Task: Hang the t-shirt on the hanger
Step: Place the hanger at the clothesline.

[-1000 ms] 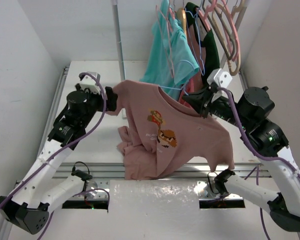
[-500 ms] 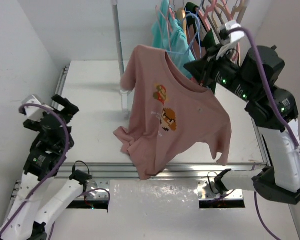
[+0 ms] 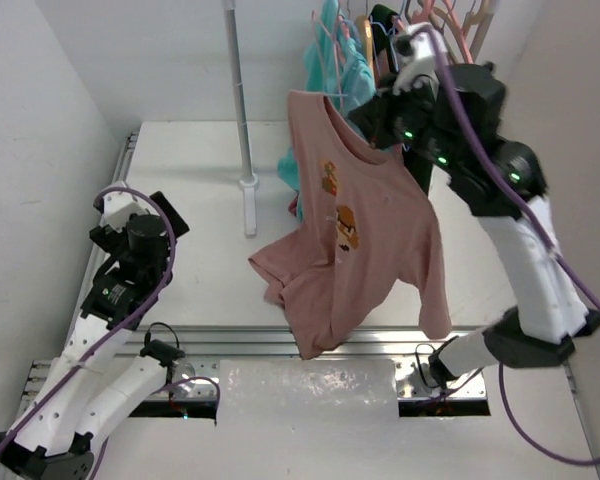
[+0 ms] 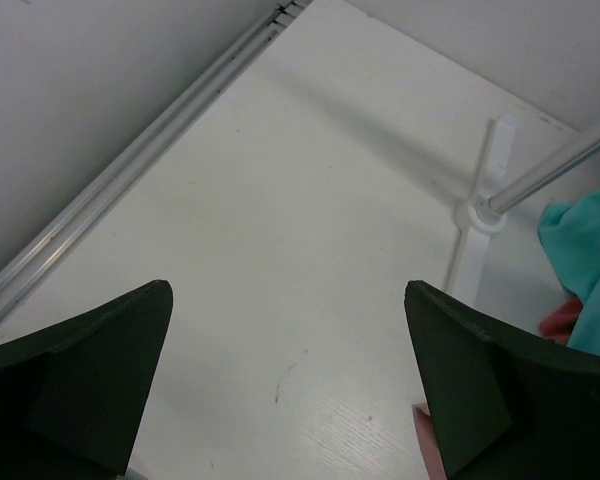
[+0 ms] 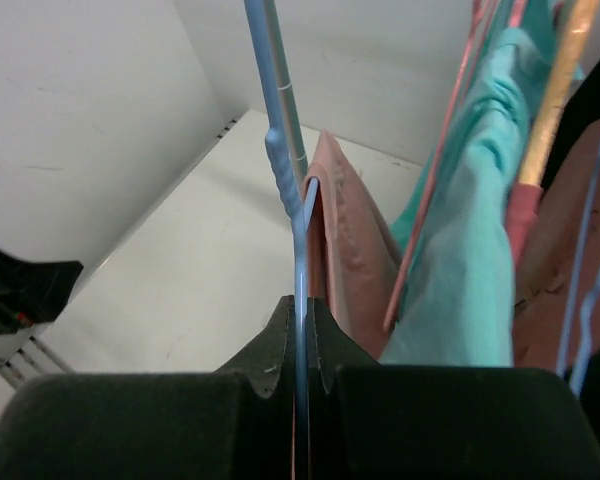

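The dusty pink t-shirt (image 3: 370,230) hangs in the air from the pale blue wire hanger (image 5: 300,240), its hem trailing down toward the table's near edge. My right gripper (image 3: 378,118) is raised high next to the clothes rack. In the right wrist view it (image 5: 300,305) is shut on the hanger's wire, with the pink fabric (image 5: 340,220) just behind. My left gripper (image 3: 165,222) is low at the left, apart from the shirt. It is open and empty over the bare table (image 4: 285,290).
The rack's metal pole (image 3: 238,110) stands on its white base (image 3: 248,185) behind the shirt. A teal t-shirt (image 3: 335,60), pink plastic hangers (image 3: 450,30) and other garments hang at the top right. Walls close in on both sides.
My right arm has lifted the hanger and shirt up and back toward the rack. My left gripper has let go of the sleeve and drawn back to the left. The shirt now hangs steeper.
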Robot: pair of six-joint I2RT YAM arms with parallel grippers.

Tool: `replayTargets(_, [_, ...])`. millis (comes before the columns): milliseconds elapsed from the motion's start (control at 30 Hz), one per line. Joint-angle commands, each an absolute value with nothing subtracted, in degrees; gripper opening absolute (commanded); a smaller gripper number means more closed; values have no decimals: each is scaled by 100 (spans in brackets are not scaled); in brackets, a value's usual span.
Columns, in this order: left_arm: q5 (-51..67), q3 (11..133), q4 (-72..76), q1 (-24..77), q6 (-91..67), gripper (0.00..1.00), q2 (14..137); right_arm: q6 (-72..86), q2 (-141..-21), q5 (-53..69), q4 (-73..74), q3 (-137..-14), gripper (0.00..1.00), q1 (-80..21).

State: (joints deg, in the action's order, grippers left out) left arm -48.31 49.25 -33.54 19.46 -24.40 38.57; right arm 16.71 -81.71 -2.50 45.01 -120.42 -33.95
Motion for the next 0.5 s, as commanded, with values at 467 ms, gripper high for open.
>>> replayTargets(467, [-4078, 4816, -2857, 1890, -2022, 100, 4025, 1398, -10168, -1722, 1715, -13368, 0, -4043])
